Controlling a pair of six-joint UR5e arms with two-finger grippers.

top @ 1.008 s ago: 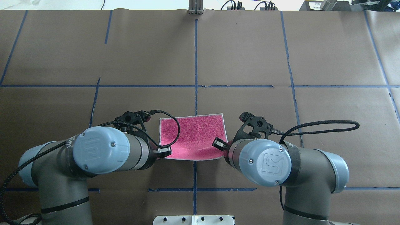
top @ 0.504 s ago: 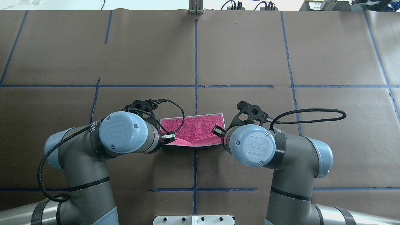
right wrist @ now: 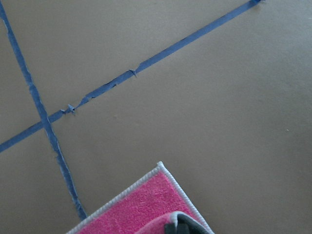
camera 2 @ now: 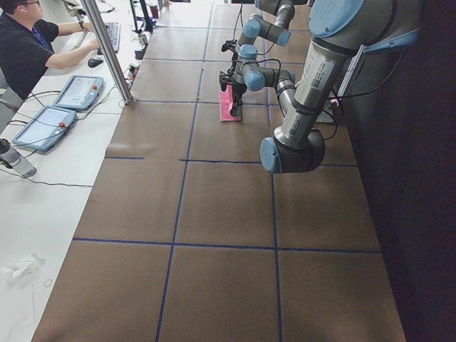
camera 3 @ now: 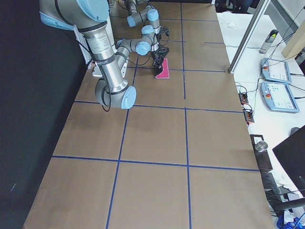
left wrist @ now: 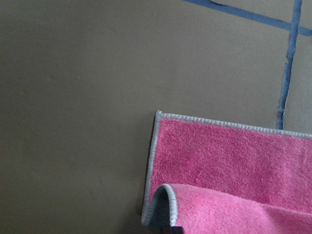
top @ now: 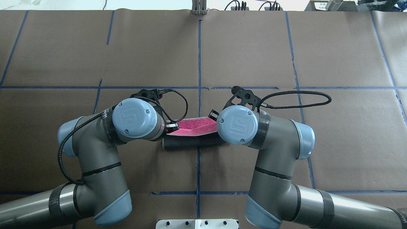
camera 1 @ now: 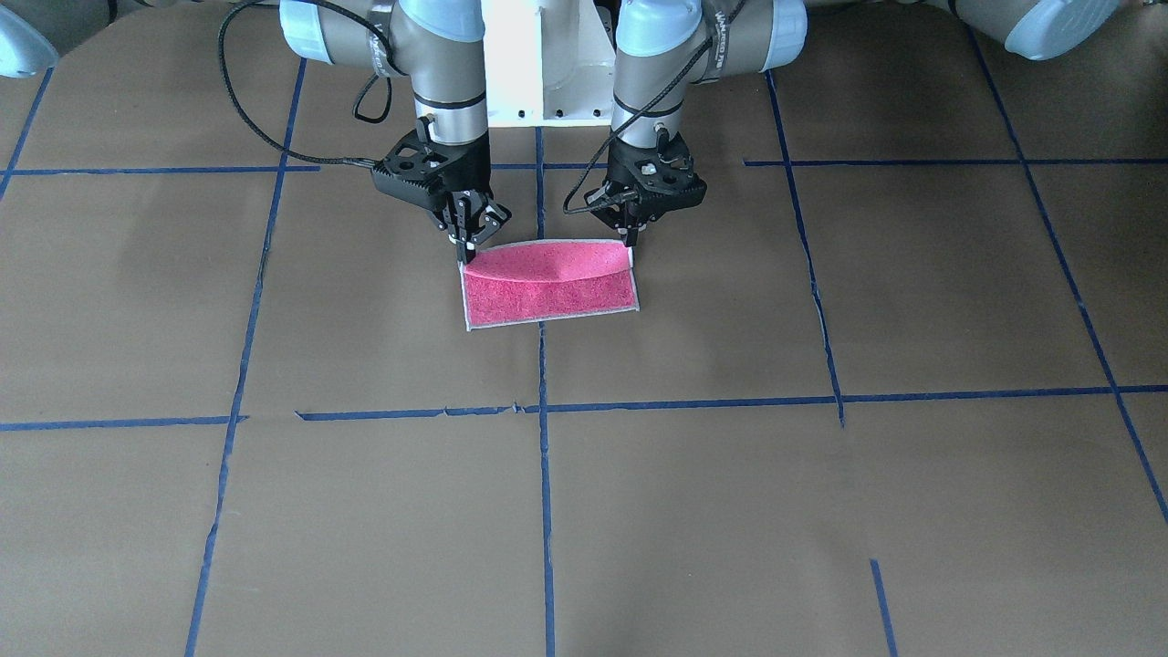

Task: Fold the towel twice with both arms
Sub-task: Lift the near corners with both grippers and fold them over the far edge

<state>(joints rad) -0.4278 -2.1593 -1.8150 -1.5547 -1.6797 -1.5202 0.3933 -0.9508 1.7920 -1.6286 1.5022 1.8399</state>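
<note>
The pink towel [camera 1: 547, 285] lies on the brown table in front of the base, half folded. Its near edge is lifted and curls over toward the far edge. From overhead the pink face [top: 194, 125] shows above a dark grey underside band [top: 190, 142]. My left gripper [camera 1: 630, 243] is shut on one lifted corner and my right gripper [camera 1: 466, 257] on the other. They also show overhead, the left gripper [top: 173, 127] and the right gripper [top: 213, 114]. The left wrist view shows the curled corner over the flat towel [left wrist: 229, 158]. The right wrist view shows the towel's far corner [right wrist: 141, 209].
Blue tape lines [camera 1: 544, 401] divide the brown paper table. The white pedestal base [camera 1: 545, 64] stands behind the towel. In the exterior left view an operator [camera 2: 28, 43], tablets [camera 2: 77, 91] and a metal post [camera 2: 107, 50] are beside the table's far side.
Both grippers moved away from the base, carrying the towel's near edge down and over toward its far edge. Less pink shows overhead and the grey underside has come into sight.
</note>
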